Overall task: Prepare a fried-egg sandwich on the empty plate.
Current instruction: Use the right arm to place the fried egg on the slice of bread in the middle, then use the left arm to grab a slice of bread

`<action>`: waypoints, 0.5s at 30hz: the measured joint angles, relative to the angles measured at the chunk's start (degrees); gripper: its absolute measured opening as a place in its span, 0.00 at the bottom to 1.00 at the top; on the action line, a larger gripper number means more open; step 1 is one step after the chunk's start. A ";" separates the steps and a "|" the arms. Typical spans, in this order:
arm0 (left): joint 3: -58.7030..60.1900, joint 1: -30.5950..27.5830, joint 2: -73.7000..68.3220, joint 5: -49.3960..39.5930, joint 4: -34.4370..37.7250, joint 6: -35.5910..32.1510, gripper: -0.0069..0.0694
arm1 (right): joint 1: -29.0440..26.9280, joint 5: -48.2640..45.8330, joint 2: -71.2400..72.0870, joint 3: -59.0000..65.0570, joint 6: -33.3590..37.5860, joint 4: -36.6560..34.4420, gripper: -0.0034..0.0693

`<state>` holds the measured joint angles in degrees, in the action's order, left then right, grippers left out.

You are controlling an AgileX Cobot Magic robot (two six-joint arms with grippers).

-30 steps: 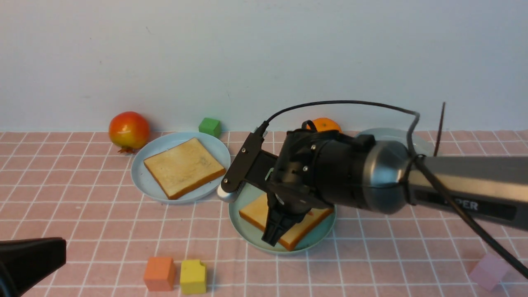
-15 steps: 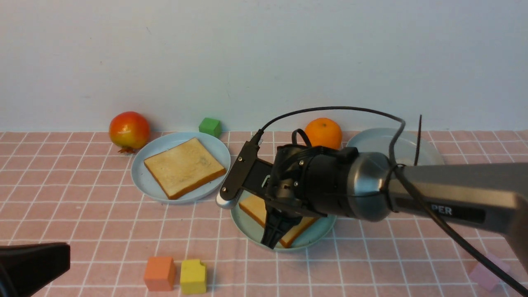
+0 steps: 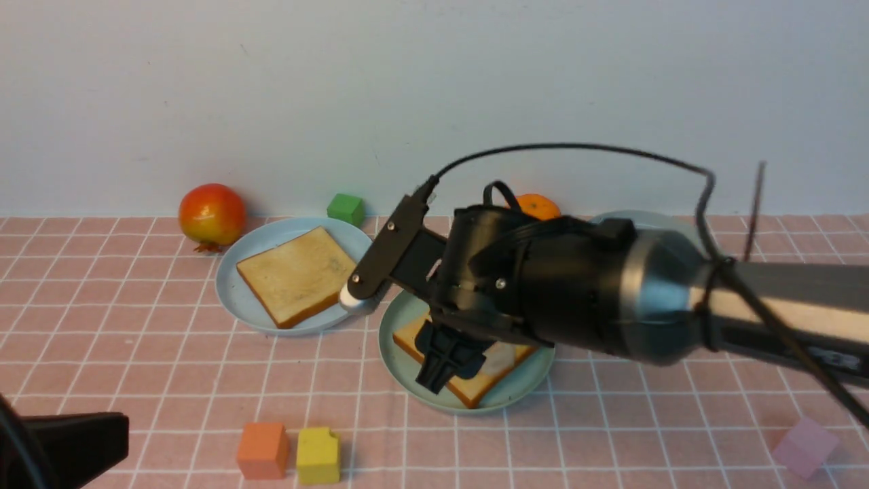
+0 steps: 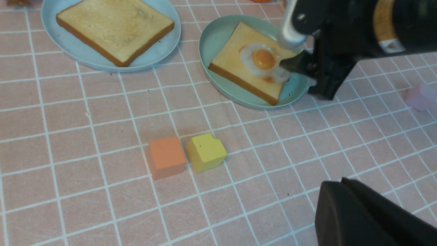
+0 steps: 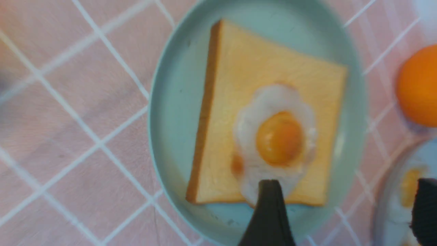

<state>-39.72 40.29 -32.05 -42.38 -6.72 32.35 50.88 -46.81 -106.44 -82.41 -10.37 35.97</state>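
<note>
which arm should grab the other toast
Left, probably: the toast on the pale blue plate lies on that side and the left pincer looks empty. The right pincer hangs open over the egg on the mint plate.

"Can you read any words or numbers here?"

"No. The long grey and black robot arm (image 3: 781, 319) has small white marks on its dark side strip, but they are too blurry to read. The tiny white sticker (image 4: 390, 45) on it is too small."
</note>
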 joint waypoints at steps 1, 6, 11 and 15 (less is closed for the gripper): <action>0.00 0.00 -1.01 0.28 0.05 0.00 0.11 | 1.26 -2.30 2.58 0.00 -0.05 -0.11 0.78; -2.42 0.00 -10.79 1.33 -0.03 -1.64 0.11 | 3.57 -16.69 16.08 0.00 -3.27 -2.86 0.59; -9.85 -1.90 -23.37 1.34 0.34 -6.57 0.11 | 3.23 -23.48 27.10 0.54 -6.71 -9.17 0.29; -16.66 -10.65 -34.41 -0.95 8.66 -18.56 0.11 | 3.23 -24.31 35.77 3.20 -7.28 -15.98 0.06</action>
<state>-56.39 29.64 -66.46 -43.33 1.94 13.79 54.11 -71.13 -70.68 -79.21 -17.64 19.99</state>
